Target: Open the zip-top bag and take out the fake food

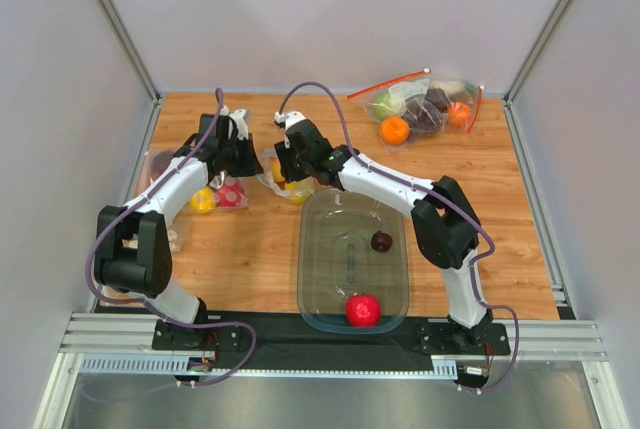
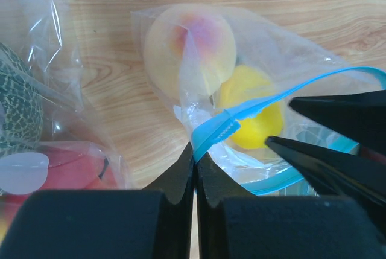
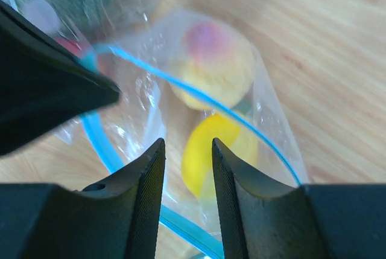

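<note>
Two arms meet over the wooden table at one small clear bag lying just beyond the far-left corner of a clear tub. The left gripper has its two fingers pressed together on the bag's blue strip, pinching it at one end of the mouth. The right gripper sits at the mouth from the other side, its two fingers slightly spread and gripping nothing, with plastic and fruit showing through the gap. Of the four fruits, two are inside the bag: one peach towards the closed end and one lemon touching it, nearer the mouth. The other two lie in the tub, well apart: one plum near the middle and one apple at the near end. Two more bags are on the table: one with red strips at the far right, holding two oranges among darker and green fruit, and one plain bag at the left beside the left gripper
</note>
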Robot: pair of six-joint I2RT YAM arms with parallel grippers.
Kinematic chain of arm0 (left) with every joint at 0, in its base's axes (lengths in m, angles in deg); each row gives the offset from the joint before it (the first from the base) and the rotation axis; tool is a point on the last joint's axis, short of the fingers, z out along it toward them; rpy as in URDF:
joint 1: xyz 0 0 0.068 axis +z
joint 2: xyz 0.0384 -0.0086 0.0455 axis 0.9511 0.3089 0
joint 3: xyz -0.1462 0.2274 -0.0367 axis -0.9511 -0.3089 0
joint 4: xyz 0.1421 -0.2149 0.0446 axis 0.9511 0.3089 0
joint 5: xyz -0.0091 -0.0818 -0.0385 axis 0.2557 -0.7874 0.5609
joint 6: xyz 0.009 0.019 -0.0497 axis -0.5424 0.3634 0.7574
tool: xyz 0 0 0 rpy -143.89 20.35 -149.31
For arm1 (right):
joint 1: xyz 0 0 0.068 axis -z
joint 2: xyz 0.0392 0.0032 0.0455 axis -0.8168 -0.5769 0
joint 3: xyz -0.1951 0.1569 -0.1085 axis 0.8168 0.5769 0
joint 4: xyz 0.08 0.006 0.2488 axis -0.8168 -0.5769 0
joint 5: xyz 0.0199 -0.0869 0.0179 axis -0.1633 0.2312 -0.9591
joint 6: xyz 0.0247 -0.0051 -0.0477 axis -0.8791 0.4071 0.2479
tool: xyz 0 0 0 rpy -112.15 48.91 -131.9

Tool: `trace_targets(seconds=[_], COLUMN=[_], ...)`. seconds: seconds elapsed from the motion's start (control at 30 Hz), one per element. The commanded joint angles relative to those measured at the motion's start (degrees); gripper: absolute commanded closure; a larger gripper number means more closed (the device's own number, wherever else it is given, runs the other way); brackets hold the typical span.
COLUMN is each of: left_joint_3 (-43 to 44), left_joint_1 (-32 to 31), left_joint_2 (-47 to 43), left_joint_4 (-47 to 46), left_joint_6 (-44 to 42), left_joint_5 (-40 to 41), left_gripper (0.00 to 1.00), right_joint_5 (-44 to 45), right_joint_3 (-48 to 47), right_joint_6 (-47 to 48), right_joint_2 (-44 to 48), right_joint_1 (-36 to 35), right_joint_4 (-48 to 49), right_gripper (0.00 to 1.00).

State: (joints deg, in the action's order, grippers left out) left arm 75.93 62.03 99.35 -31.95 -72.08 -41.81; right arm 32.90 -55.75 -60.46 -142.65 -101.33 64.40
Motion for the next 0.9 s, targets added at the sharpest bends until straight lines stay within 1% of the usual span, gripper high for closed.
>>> trace_targets(seconds=[0.0,0.07,0.1,0.27,0.37,0.4,0.43,0.5,0.67,0.87], left_joint_3=[1.6,2.4,2.7,3.1,3.4,3.8,4.1,4.4,2.3,3.2], left_joint_1=[0.0,0.0,0.0,0.0,0.0,0.0,0.0,0.0,0.0,0.0], left_joint_2=[-3.6,-4.0,-4.2,-5.2,-5.4,-5.1,-4.6,-3.8,-5.7,-5.9], left_joint_4=[-1.6,-1.4,-1.4,-0.9,0.1,1.7,2.3,3.0,0.1,-0.2], left_joint_6=[0.5,1.1,1.2,2.4,2.2,1.3,1.0,0.2,0.1,-0.3], left_joint_5=[-1.9,-3.1,-4.3,-8.7,-11.3,-12.5,-12.9,-12.6,-11.4,-10.9], left_gripper=[0.96,0.96,0.96,0.98,0.98,0.97,0.98,0.98,0.97,0.97], right_joint_5=[-0.3,-0.9,-1.0,0.2,0.7,0.7,0.6,0.8,1.8,-2.2], right_joint_3=[3.6,6.5,7.0,4.6,3.5,2.9,1.9,-2.6,-10.3,-18.3], right_joint_6=[1.4,1.4,1.5,2.6,2.5,2.8,3.0,3.6,5.8,7.6], right_joint_2=[4.0,6.0,6.1,2.3,0.4,-0.4,-1.0,-3.0,-6.7,-11.9], right_joint_1=[-0.2,-0.1,-0.2,-0.1,0.1,0.1,0.2,0.2,0.3,0.7], right_joint_4=[0.0,1.2,2.1,1.7,4.7,6.6,6.8,4.0,-4.4,-17.1], right_gripper=[0.61,0.59,0.56,0.52,0.39,0.31,0.29,0.27,0.27,0.3])
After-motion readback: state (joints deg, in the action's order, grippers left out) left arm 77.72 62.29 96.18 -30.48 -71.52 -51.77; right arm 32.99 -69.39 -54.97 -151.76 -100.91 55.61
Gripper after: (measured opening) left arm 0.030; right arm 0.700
